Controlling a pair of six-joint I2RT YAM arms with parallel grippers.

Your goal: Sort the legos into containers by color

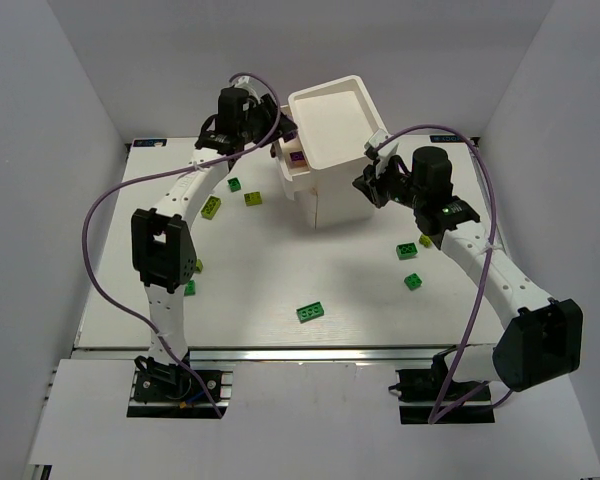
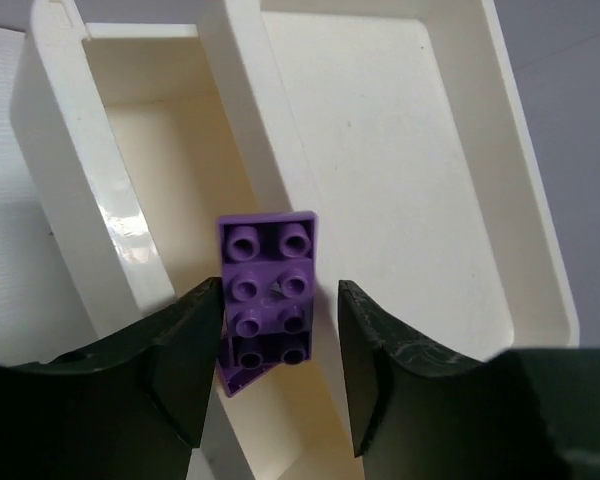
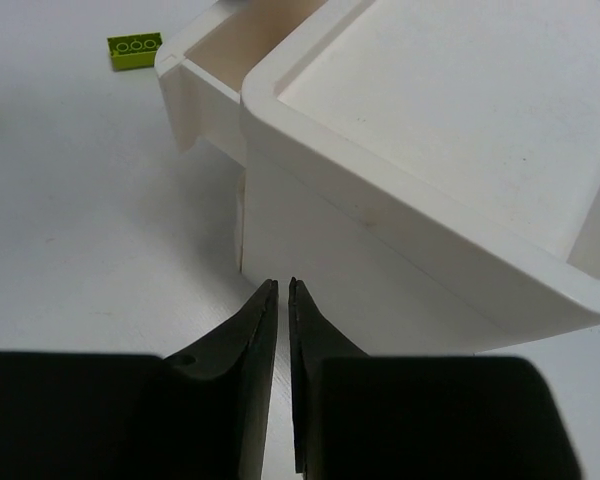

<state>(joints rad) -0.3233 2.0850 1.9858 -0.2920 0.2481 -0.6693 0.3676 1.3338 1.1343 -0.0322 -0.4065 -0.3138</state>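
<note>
Left wrist: purple lego (image 2: 268, 290) studs-up, long axis parallel w/ fingers (image 2: 180, 370).

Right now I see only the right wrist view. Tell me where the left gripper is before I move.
Observer: The left gripper hangs over the pulled-out drawer on the left side of the cabinet, jaws open.
Operator: Report what is under it.
Observer: A purple brick shows between its jaws, with a second purple brick partly beneath.
Operator: List loose bricks near my arm.
Observer: A farther green brick and a nearer green brick lie on the table just inside the right arm.
</note>
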